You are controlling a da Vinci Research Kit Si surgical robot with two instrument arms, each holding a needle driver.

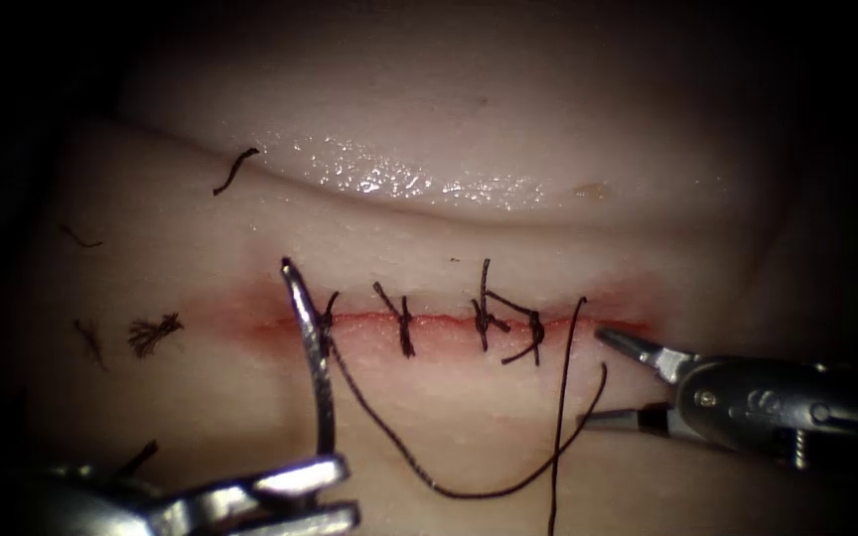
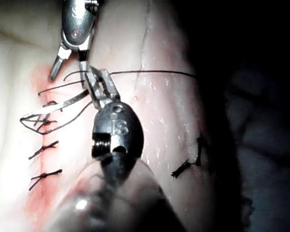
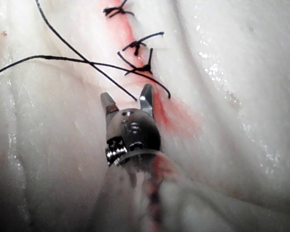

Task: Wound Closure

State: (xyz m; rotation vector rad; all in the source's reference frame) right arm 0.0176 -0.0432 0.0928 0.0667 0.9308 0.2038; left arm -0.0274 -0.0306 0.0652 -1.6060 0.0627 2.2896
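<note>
The cut (image 1: 439,321) runs across the tissue (image 1: 508,119), edged with red fluid and crossed by several dark stitches (image 1: 404,325). My left tool (image 1: 346,492) comes in below the cut's left end, shut on the curved needle (image 1: 318,367) near its point. The needle rises over the leftmost stitch, its tail free above the tissue beyond the cut. In the left wrist view the same jaws (image 2: 97,83) grip the needle (image 2: 63,105). Thread (image 1: 469,493) loops from the needle's tail toward my right tool (image 1: 593,377), which stands open and holds nothing at the cut's right end; one jaw tip is at the cut, the other below it.
A second strand of thread (image 1: 560,417) hangs down from the cut's right end. Cut ends of thread (image 1: 235,171) and a frayed tuft (image 1: 153,334) lie on the tissue to the left. A wet fold (image 1: 389,179) crosses the tissue beyond the cut.
</note>
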